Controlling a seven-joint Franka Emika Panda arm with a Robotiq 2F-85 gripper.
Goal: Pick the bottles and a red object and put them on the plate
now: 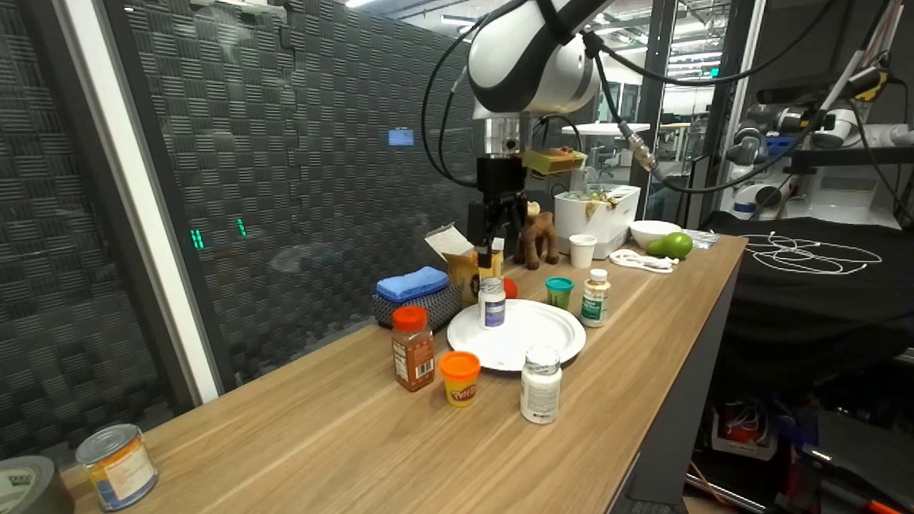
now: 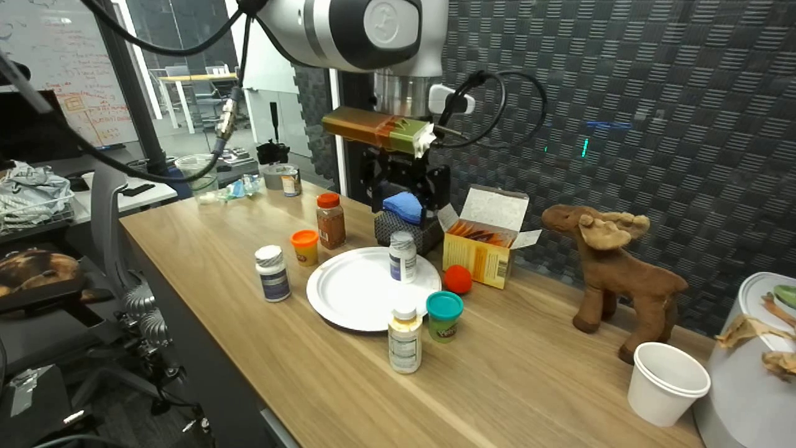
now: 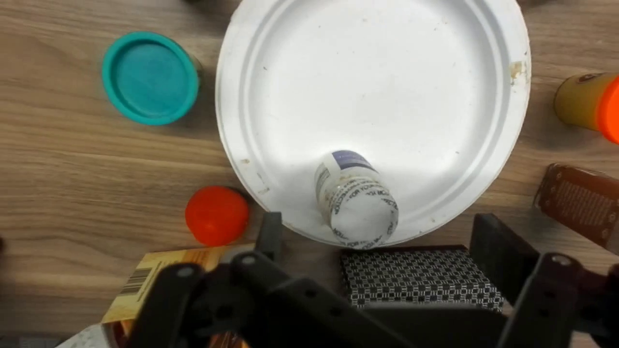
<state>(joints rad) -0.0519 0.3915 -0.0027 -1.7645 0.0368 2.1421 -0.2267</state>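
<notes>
A white bottle [image 2: 403, 258] with a purple-blue label stands upright on the round white plate [image 3: 367, 96], close to its rim, as I hold the hand [image 3: 378, 237] near the bottle's top; its two fingers [image 3: 498, 246] are spread wide, one to either side of the cap in my wrist view. Ringing the plate on the wood-grain worktop [image 2: 528, 386], all upright, are a second white bottle [image 1: 540, 392], a white-capped bottle [image 1: 595, 300] with a green label, a teal-lidded tub [image 2: 444, 317], an orange-lidded tub [image 2: 305, 249] with yellow sides, and a seasoning bottle [image 1: 413, 353] with an orange-red lid and red-brown contents. The red object [image 2: 458, 279], small and round, sits just beside the plate's rim, close to an open yellow box [image 2: 479, 258]. On the plate's same flank as the bottle, I see a dark patterned box [image 3: 420, 275] bearing a folded blue cloth [image 1: 412, 283]. Farther along the worktop in an exterior view, a brown plush moose [image 2: 622, 274] stands near a white cup [image 2: 668, 382]. In an exterior view I also make out a white bowl [image 1: 655, 232] beside a pear-shaped green item [image 1: 675, 245] near the worktop's end. Toward the opposite end, a metal can [image 1: 118, 467] sits just beside a roll of tape [image 1: 44, 485], while my white-and-black arm [image 1: 535, 64] hangs overhead in both exterior views.
</notes>
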